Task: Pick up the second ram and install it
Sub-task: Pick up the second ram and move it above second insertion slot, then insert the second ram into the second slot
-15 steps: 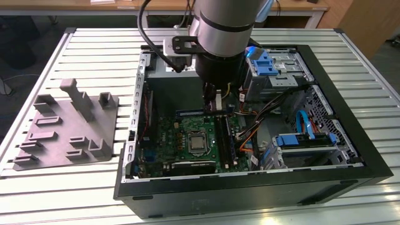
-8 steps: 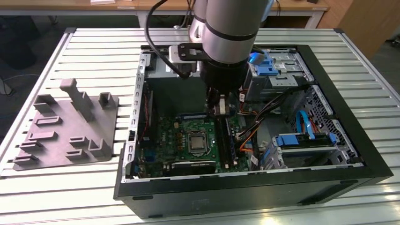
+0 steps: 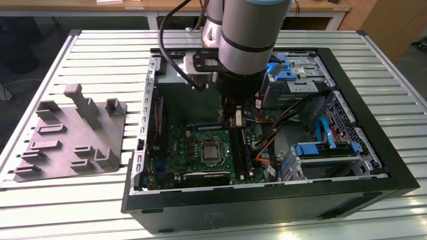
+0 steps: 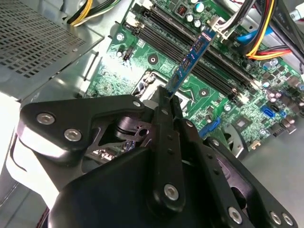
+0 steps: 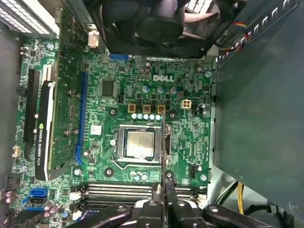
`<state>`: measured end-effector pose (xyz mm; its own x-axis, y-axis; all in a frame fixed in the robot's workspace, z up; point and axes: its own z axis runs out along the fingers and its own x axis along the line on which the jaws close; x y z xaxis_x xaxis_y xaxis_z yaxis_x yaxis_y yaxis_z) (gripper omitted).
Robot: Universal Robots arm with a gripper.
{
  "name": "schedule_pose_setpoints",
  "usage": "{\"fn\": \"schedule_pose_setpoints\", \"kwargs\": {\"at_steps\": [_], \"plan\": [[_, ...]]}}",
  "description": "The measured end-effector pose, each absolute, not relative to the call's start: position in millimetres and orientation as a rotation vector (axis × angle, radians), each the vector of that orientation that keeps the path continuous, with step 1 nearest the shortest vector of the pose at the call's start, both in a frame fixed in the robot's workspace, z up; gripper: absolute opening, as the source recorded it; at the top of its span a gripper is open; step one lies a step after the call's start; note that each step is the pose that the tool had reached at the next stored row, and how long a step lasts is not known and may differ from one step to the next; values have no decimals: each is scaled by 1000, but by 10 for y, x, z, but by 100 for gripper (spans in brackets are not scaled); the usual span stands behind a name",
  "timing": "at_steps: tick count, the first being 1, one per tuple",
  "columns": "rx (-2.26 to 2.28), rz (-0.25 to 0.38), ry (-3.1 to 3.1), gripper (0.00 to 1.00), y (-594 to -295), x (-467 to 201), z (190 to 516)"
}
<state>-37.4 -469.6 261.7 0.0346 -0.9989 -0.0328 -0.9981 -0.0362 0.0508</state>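
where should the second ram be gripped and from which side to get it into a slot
Pinch the second ram across its two flat faces, at the edge away from the motherboard, coming from above. It is thin and flat, and this leaves the board-side edge free; the gripper holds it so.

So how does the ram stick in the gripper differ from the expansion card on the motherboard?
The second ram is clamped in the fingers above the motherboard; the expansion card sits plugged into it. The ram is a slim strip, the card broader. Both are circuit boards.
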Motion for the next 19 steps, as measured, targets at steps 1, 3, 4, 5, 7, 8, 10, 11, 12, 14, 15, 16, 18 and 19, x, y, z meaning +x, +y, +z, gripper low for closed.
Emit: {"fn": "schedule_pose_setpoints", "kwargs": {"at_steps": [1,3,4,5,7,8,10,11,12,14,15,16,18,19], "plan": [[2250,-92,-2171,14,-4696,-374,2607],[2250,-92,-2171,14,-4697,-374,2601],[2250,-92,-2171,14,-4697,-374,2600],[2250,-92,-2171,14,-4696,-374,2599],[2250,-92,-2171,14,-4696,-374,2599],[2250,-92,-2171,14,-4696,-374,2599],[2250,-92,-2171,14,-4697,-374,2599],[2250,-92,-2171,14,-4696,-373,2598],[2250,-92,-2171,14,-4696,-374,2598],[2250,-92,-2171,14,-4696,-373,2598],[2250,-92,-2171,14,-4696,-373,2598],[2250,-92,-2171,14,-4696,-373,2598],[2244,-92,-2177,14,-4696,-373,2598],[2234,-92,-2188,14,-4696,-373,2597]]}}
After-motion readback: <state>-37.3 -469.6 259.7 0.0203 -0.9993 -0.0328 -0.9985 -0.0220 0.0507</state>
